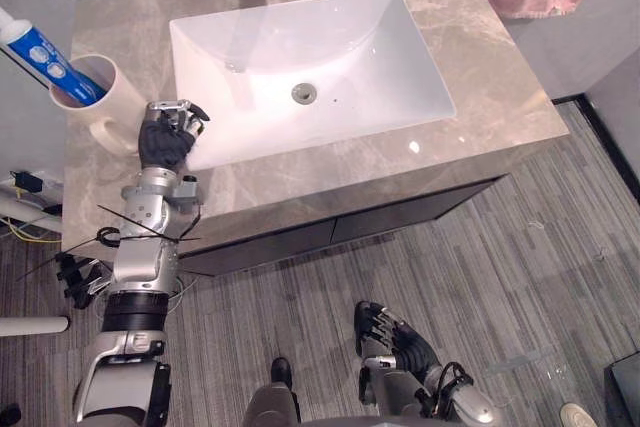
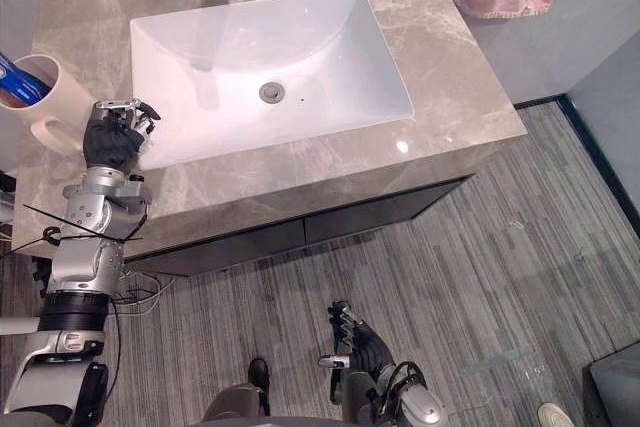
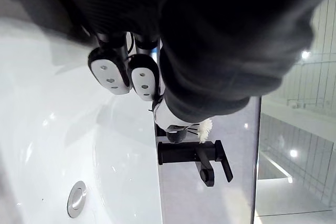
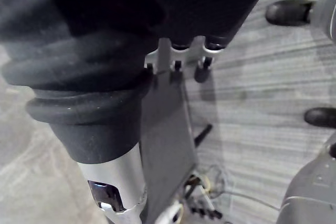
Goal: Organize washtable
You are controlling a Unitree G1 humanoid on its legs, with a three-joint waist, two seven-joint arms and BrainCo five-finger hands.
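The left hand is hovering at the left rim of the sink, fingers curled and empty. It is beside the beige cup just left on the counter, where the toothpaste is standing. The right hand is hanging low and relaxed, idle.

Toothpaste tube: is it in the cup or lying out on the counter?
In the cup. The toothpaste tube stands tilted inside the cup, its upper end leaning out past the rim.
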